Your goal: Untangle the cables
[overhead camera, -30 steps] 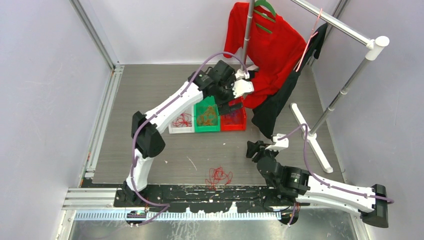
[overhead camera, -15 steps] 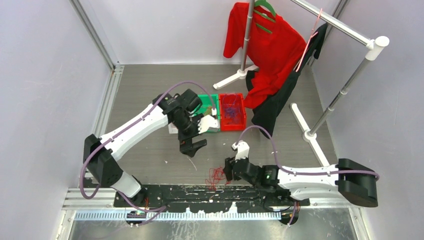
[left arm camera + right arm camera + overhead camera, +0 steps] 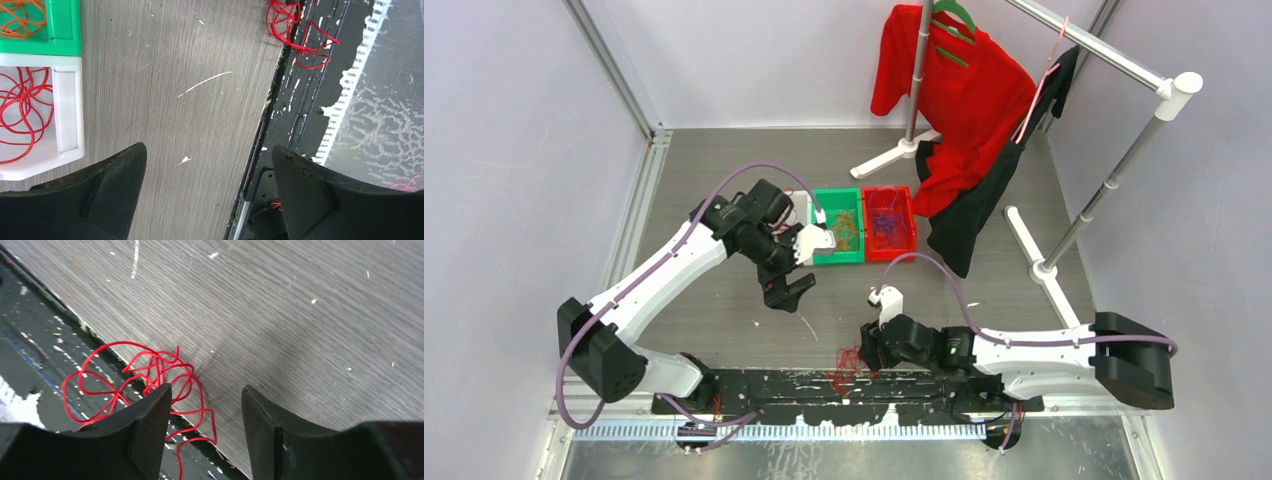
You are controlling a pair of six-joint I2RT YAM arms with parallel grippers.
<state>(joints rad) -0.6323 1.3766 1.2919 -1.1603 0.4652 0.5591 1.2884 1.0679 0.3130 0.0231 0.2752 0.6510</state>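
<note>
Cable tangle (image 3: 848, 363) at near edge of desk (image 3: 724, 170), partly over the base plate (image 3: 924, 385), just left of right tool (image 3: 864, 352). Farther back, centre: left bin (image 3: 67, 115), middle bin (image 3: 836, 191), right bin (image 3: 890, 188) side by side, with left tool (image 3: 786, 292) just near of the left bin. Garment rack (image 3: 1114, 170) far right.

Glossy red cables (image 3: 155, 371) lie on a matt wood-grain table (image 3: 300, 315), beside its scuffed, paint-chipped black edge plate (image 3: 30, 325)

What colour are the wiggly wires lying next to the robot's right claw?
Red. The cables show best in the right wrist view, beside the right gripper.
</note>
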